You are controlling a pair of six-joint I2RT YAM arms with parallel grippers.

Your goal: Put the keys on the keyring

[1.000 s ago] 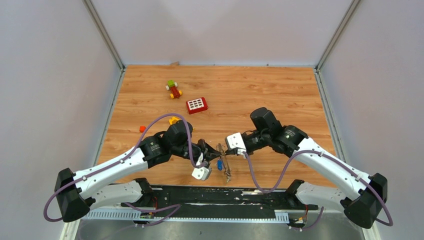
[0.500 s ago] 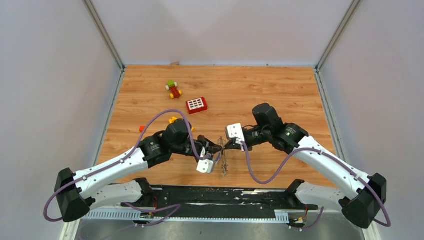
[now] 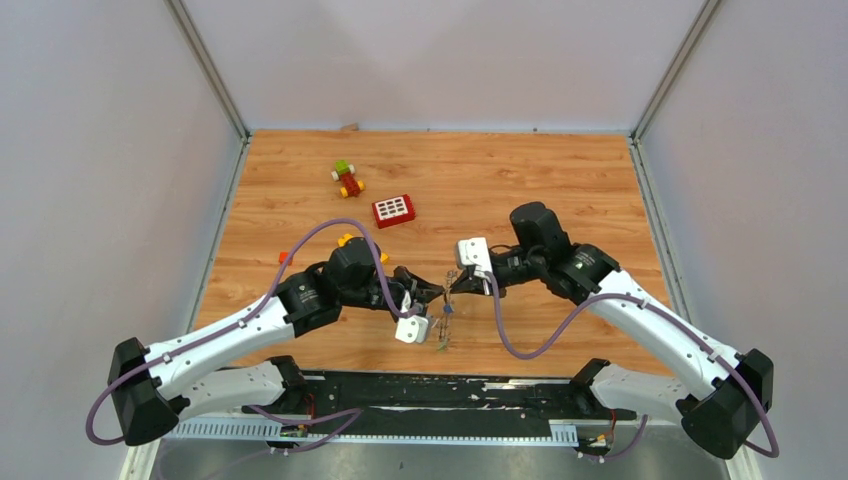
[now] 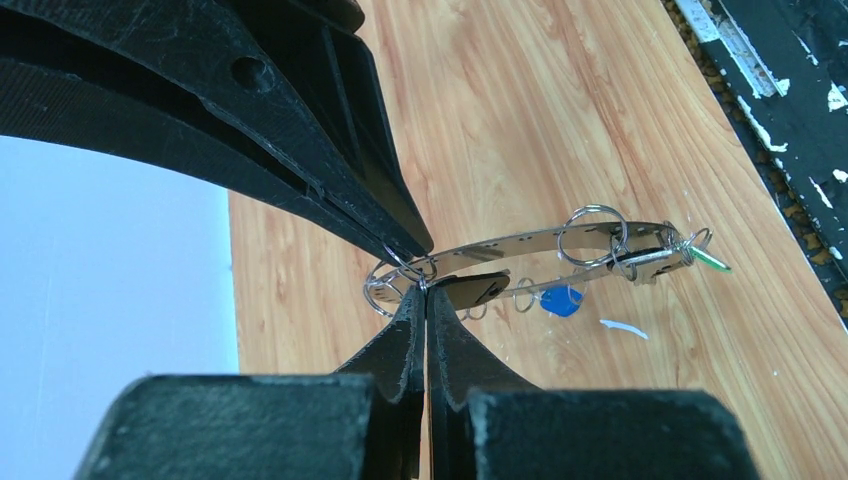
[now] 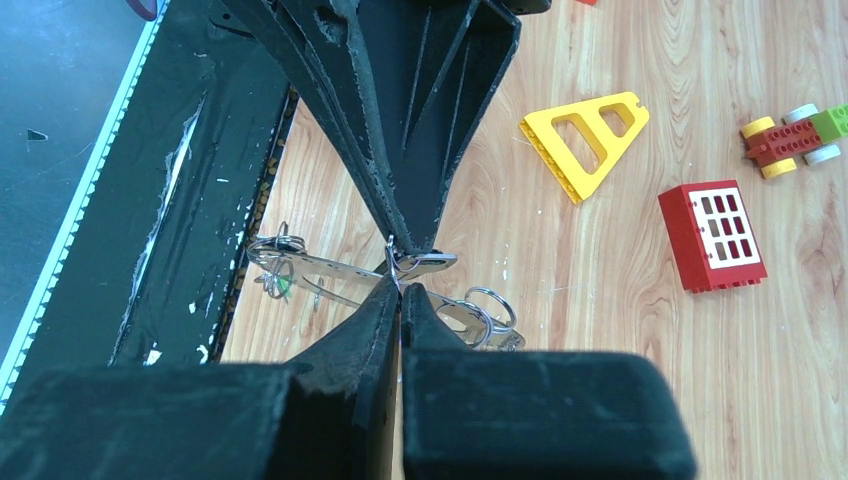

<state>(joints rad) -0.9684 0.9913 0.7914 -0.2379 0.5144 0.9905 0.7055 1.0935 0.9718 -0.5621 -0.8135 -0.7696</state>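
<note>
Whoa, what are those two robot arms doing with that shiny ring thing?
They are working on a keyring. The left arm's fingers and the right arm's fingers are both shut, pinching it at the same end and holding it above the table. A blue key and a green key already hang from it.

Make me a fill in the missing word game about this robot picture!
The left gripper and right gripper meet at the metal ___. Both have their jaws ___. The triangular block is ___. The block with white windows is ___.
Missing words: keyring, shut, yellow, red.
</note>
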